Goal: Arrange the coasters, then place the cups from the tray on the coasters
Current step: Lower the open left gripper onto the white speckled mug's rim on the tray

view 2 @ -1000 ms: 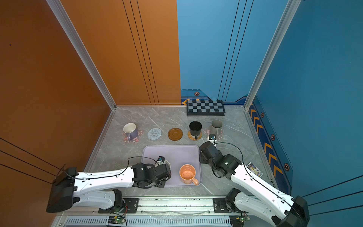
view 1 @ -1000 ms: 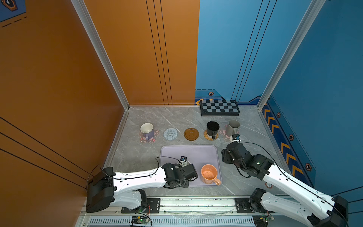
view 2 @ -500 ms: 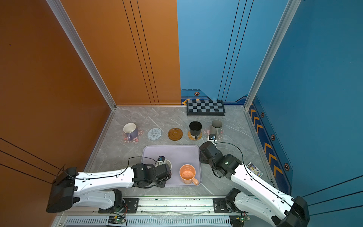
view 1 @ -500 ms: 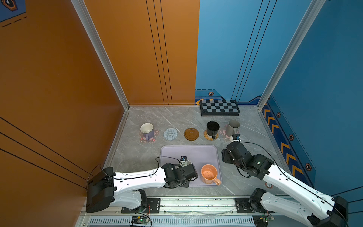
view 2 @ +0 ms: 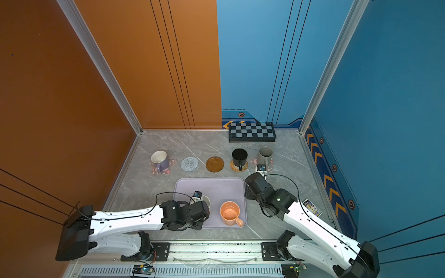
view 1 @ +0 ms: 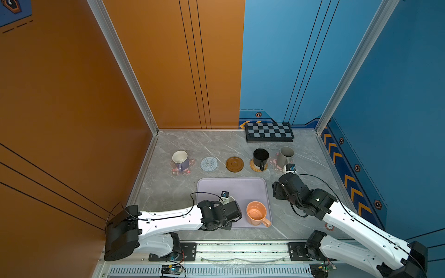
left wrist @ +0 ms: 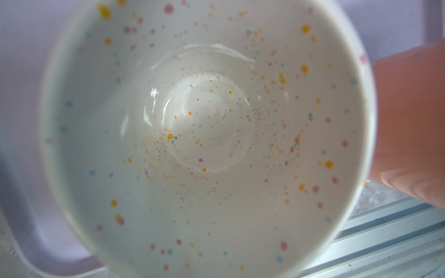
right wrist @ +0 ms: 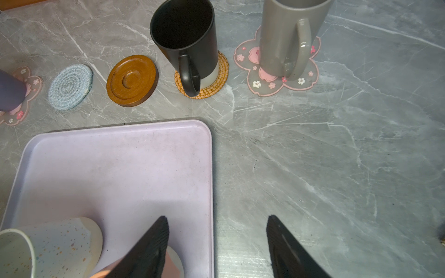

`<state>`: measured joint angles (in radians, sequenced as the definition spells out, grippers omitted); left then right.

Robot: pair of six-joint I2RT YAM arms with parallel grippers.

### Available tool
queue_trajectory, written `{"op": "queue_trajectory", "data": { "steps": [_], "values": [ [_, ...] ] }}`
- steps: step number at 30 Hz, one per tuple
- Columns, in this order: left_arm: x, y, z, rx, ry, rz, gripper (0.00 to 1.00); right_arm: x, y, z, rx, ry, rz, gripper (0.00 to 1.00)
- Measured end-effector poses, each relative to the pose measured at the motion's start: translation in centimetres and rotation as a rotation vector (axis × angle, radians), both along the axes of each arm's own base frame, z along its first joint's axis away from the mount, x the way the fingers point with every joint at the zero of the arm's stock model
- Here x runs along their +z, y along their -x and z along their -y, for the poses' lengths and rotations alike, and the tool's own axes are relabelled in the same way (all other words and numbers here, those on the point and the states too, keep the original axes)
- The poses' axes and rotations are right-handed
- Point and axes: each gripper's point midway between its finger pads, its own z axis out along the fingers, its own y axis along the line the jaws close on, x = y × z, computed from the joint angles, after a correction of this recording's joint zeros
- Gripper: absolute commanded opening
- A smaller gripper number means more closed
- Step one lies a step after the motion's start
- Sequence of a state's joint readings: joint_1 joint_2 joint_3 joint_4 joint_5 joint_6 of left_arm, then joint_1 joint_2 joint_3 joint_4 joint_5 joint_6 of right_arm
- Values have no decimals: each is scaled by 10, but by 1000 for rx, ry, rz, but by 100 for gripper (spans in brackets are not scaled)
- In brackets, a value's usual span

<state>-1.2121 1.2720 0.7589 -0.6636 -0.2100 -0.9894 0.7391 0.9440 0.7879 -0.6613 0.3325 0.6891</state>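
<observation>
Locates white speckled cup (left wrist: 204, 132) on tray (view 1: 240, 187), just beside orange cup (view 1: 256, 213), beneath left claw (view 1: 228, 203); cannot tell that claw's grip. Records right claw (right wrist: 218, 217) released, empty. Recommend firm hold, straight lift, centred landing on spiral coaster (view 1: 209, 164).

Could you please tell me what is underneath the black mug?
A tan woven rattan coaster lies under the black mug; its edge shows beside the base. The coaster's middle is covered by the mug.
</observation>
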Motion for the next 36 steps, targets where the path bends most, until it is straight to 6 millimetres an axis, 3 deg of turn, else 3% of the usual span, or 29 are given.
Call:
{"op": "queue_trajectory", "data": {
  "steps": [18,36],
  "values": [
    [2,-2,-7,-24,11,14,0,0,0,0,-1,0,0,67],
    [18,-9,-47,-14,-34,23,0,0,0,0,-1,-6,-5,67]
  ]
}}
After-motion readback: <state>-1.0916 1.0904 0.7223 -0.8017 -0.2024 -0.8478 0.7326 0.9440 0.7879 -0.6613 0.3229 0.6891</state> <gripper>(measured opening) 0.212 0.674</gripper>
